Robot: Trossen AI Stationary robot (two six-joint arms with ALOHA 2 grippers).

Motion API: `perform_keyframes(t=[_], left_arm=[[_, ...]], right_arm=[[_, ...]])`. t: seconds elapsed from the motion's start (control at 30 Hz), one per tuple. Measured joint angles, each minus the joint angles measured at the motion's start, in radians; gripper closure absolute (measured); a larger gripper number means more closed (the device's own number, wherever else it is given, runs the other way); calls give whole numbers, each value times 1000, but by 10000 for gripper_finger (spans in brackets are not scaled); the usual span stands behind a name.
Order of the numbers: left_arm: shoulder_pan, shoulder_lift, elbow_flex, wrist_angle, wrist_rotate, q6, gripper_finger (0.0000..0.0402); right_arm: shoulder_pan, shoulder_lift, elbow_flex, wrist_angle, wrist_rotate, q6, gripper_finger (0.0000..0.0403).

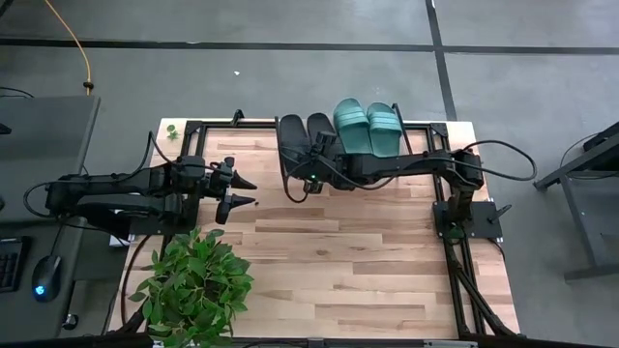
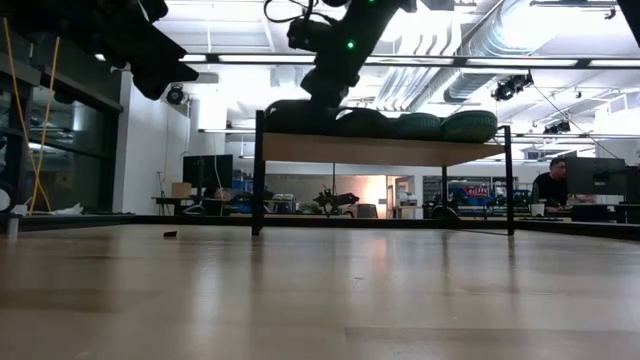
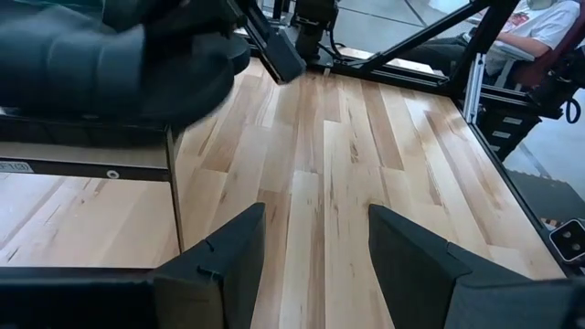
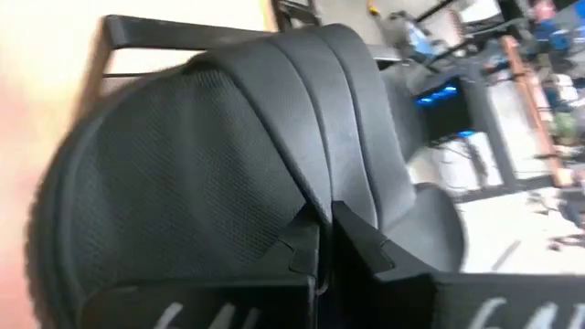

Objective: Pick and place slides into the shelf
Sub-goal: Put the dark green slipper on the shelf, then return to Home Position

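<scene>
The right claw (image 1: 316, 155) is clamped on the strap of a black slide (image 1: 322, 145), setting it on the shelf (image 2: 380, 149) at the table's (image 1: 368, 261) far edge. All four slides sit there in a row: black slides (image 1: 292, 145) left, teal slides (image 1: 368, 128) right. The left claw (image 1: 242, 191) waits open, well clear at the table's left.

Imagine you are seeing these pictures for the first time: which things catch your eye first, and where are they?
Four slides line the shelf at the table's far edge: two black slides on the left, two teal slides on the right. The right pincer is shut on a black slide's strap. The left pincer hangs open over the table's left side, beside a leafy potted plant.
</scene>
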State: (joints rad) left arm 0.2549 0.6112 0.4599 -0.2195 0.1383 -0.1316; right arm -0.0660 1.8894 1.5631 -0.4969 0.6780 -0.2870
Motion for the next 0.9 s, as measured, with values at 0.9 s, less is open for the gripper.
perform_keyframes(t=[0.9], left_arm=[[0,0,0,0,0,-1,224]], right_arm=[[44,4,-29,13,94,-9,247]])
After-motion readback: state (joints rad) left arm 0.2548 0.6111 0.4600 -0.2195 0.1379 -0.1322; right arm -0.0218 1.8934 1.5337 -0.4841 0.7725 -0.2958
